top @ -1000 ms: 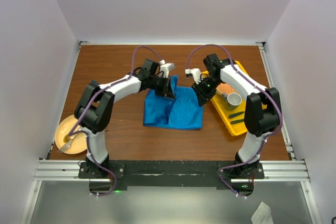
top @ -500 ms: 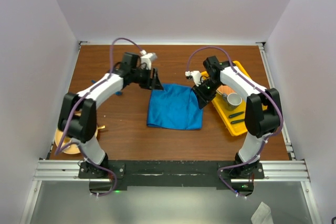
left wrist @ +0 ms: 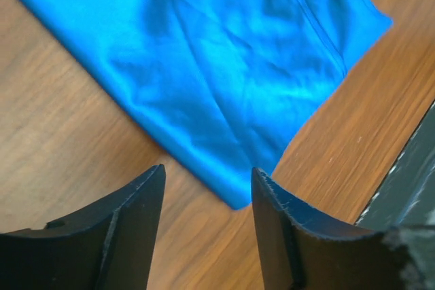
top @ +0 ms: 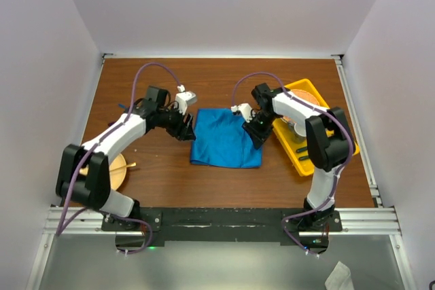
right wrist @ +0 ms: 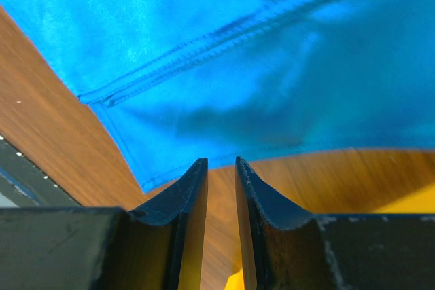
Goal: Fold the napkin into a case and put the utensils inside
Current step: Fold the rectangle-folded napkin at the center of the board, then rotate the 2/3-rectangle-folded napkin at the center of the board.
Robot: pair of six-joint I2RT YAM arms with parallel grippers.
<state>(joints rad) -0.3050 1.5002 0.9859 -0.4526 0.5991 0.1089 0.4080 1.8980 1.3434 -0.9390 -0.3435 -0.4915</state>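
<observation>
The napkin point(top: 226, 139) lies flat on the wooden table as a bright blue folded rectangle, also filling the left wrist view point(left wrist: 224, 52) and the right wrist view point(right wrist: 272, 52). My left gripper point(top: 185, 130) sits just off its left edge, open, with bare wood between the fingers and a napkin corner just past the tips point(left wrist: 207, 181). My right gripper point(top: 256, 134) rests at the napkin's right edge, its jaws a narrow gap apart over bare wood point(right wrist: 219, 162), holding nothing. A thin blue tip point(top: 122, 105) pokes out beside the left arm; dark green utensil handles show in the yellow tray.
A yellow tray point(top: 300, 166) with dishes stands right of the napkin, partly under the right arm. A yellow plate point(top: 114, 172) with a gold utensil sits at the near left by the left arm's elbow. White walls enclose the table.
My left gripper opened, let go of the raised napkin edge and swung left and nearer. The napkin settled flat. The right gripper shifted slightly left along the napkin's right edge.
</observation>
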